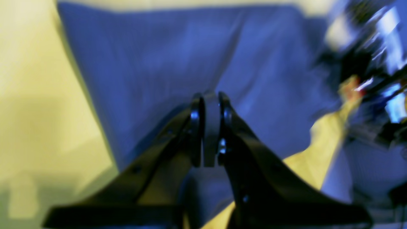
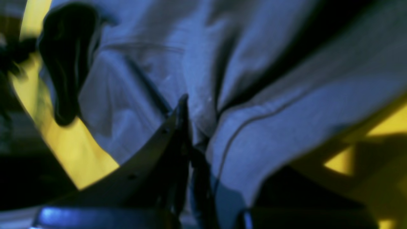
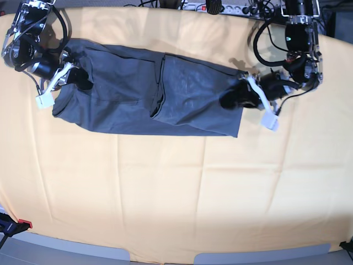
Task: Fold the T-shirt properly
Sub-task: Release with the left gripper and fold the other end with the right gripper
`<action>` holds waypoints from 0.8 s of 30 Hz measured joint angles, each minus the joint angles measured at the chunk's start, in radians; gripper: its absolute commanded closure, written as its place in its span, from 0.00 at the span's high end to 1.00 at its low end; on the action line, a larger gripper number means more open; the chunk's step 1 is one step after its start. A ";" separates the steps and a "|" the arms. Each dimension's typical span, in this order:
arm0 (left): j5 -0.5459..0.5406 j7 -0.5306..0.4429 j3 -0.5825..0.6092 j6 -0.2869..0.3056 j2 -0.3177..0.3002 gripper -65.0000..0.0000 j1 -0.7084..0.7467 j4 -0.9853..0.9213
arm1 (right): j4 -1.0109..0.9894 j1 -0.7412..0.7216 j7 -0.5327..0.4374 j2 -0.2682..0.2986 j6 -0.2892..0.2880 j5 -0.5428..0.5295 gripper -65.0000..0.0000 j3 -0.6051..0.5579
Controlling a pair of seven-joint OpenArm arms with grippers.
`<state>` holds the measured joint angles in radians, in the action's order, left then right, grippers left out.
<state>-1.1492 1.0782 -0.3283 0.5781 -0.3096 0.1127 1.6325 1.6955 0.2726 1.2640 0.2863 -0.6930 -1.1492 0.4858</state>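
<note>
The dark slate-grey T-shirt (image 3: 165, 94) lies stretched sideways as a long folded band across the far part of the yellow-orange tablecloth (image 3: 176, 187). My left gripper (image 3: 230, 101) is shut above the shirt's right end; in the left wrist view its jaws (image 1: 210, 105) hold nothing. My right gripper (image 3: 77, 77) is shut on the shirt's left end; in the right wrist view the fabric (image 2: 254, 63) bunches into creases at the closed tips (image 2: 190, 136). Collar and label are not visible.
A power strip (image 3: 220, 8) and cables lie along the table's far edge. A red clamp (image 3: 22, 223) sits at the near left corner. The tablecloth reaches the rounded front edge (image 3: 165, 256).
</note>
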 measured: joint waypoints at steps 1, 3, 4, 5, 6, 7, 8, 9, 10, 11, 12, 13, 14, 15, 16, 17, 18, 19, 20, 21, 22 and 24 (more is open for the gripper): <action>-0.060 0.032 -0.035 0.019 -0.001 0.00 -0.003 0.005 | 0.032 -0.002 -0.002 0.013 0.000 0.037 0.00 0.000; -0.164 0.125 -0.109 0.060 -0.004 0.00 -0.013 0.011 | 0.081 -0.008 -0.020 0.043 -0.002 0.117 0.00 -0.001; -0.200 0.161 -0.148 0.059 -0.004 0.00 -0.020 0.011 | 0.100 -0.013 -0.033 0.061 0.025 0.166 0.00 -0.002; -0.225 0.188 -0.189 0.059 -0.003 0.00 -0.027 0.011 | 0.116 -0.015 -0.058 0.083 0.054 0.219 0.00 -0.004; -0.248 0.211 -0.229 0.059 -0.003 0.00 -0.032 0.011 | 0.132 -0.015 -0.084 0.107 0.082 0.262 0.00 -0.004; -0.266 0.219 -0.267 0.059 -0.004 0.00 -0.032 0.011 | 0.150 -0.014 -0.098 0.131 0.108 0.298 0.00 -0.003; -0.279 0.226 -0.298 0.059 -0.010 0.00 -0.029 0.011 | 0.166 -0.014 -0.103 0.152 0.129 0.343 0.00 -0.003; -0.281 0.226 -0.323 0.059 -0.020 0.00 -0.023 0.011 | 0.180 -0.016 -0.106 0.171 0.153 0.391 0.00 -0.004; -0.280 0.229 -0.345 0.059 -0.031 0.00 -0.013 0.011 | 0.194 -0.017 -0.109 0.186 0.179 0.433 0.00 -0.004; -0.279 0.230 -0.364 0.059 -0.043 0.00 -0.004 0.011 | 0.212 -0.018 -0.109 0.202 0.209 0.472 0.00 -0.004; -0.278 0.229 -0.380 0.059 -0.054 0.00 0.005 0.011 | 0.232 -0.019 -0.105 0.216 0.235 0.496 0.00 -0.004; -0.277 0.227 -0.387 0.059 -0.064 0.00 0.014 0.011 | 0.256 -0.022 -0.101 0.228 0.268 0.508 0.00 -0.004; -0.280 0.221 -0.386 0.059 -0.074 0.00 0.024 0.011 | 0.284 -0.025 -0.102 0.236 0.279 0.508 0.00 -0.004; -0.280 0.223 -0.385 0.059 -0.077 0.00 0.032 0.011 | 0.316 -0.026 -0.102 0.241 0.296 0.491 0.00 -0.004; -0.281 0.221 -0.384 0.060 -0.077 0.00 0.043 0.011 | 0.351 -0.026 -0.100 0.243 0.298 0.452 0.00 -0.003; -0.280 0.225 -0.383 0.060 -0.076 0.00 0.056 0.011 | 0.385 -0.024 -0.085 0.242 0.301 0.385 0.00 -0.003; -0.280 0.225 -0.381 0.060 -0.075 0.00 0.070 0.011 | 0.413 -0.023 -0.071 0.241 0.290 0.299 0.00 -0.003; -0.279 0.227 -0.380 0.059 -0.076 0.00 0.079 0.011 | 0.436 -0.024 -0.057 0.233 0.257 0.222 0.00 -0.003; -0.280 0.228 -0.380 0.060 -0.076 0.00 0.087 0.011 | 0.459 -0.025 -0.043 0.216 0.220 0.165 0.00 -0.003; -0.280 0.228 -0.380 0.060 -0.076 0.00 0.090 0.011 | 0.476 -0.025 -0.027 0.194 0.204 0.114 0.00 -0.003; -0.280 0.227 -0.380 0.059 -0.076 0.00 0.090 0.011 | 0.488 -0.025 -0.016 0.171 0.194 0.068 0.00 -0.003; -0.280 0.220 -0.380 0.059 -0.076 0.00 0.093 0.011 | 0.505 -0.024 0.002 0.119 0.163 -0.014 0.00 -0.003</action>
<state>-1.4296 1.2984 -0.7082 0.6373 -0.3855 0.2054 1.6440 2.2002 0.2489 1.2659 0.4053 -0.5297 -1.1629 0.4828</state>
